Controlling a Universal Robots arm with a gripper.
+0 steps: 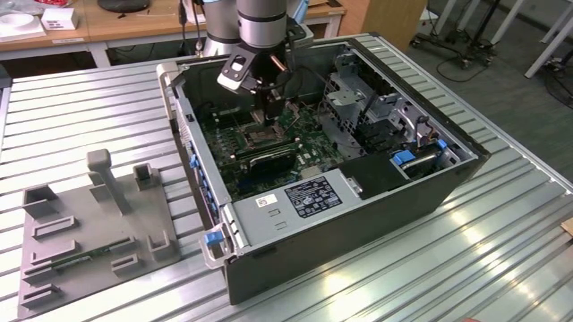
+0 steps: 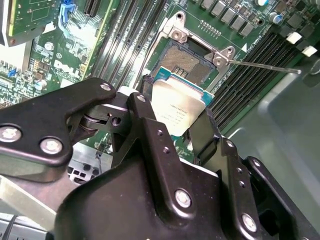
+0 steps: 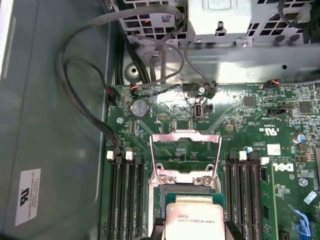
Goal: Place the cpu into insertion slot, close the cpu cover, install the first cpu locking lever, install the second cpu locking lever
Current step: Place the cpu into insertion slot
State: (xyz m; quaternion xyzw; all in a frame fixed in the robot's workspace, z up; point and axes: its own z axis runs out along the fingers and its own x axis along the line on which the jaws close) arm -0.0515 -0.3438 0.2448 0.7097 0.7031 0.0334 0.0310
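Fixture tray (image 1: 90,225) of grey plastic lies nearest, at the exterior view's left on the slatted table (image 1: 430,268), well apart from the work. Farther in, the open computer case (image 1: 358,221) is found, its green board laid flat inside. There the insertion slot (image 2: 182,62) is set between banks of long black memory slots (image 3: 125,195) and is uncovered: the cpu cover (image 3: 186,135) is folded back toward the cables (image 3: 145,12) (board shows through its cut-out centre), and a thin lever (image 2: 262,65) is swung clear. For a good seating, it is judged that the cpu (image 2: 176,106) should be kept level, squared to the silver rim, and lowered without sideways push, since the contacts beneath look delicate. Farthest, the gripper (image 1: 266,111) is closed on the cpu, which is pinched by two opposite edges between the black fingers (image 2: 150,130), metal top toward the wrist. It is held over the slot and apart from it, overlapping one side of it in both wrist views.
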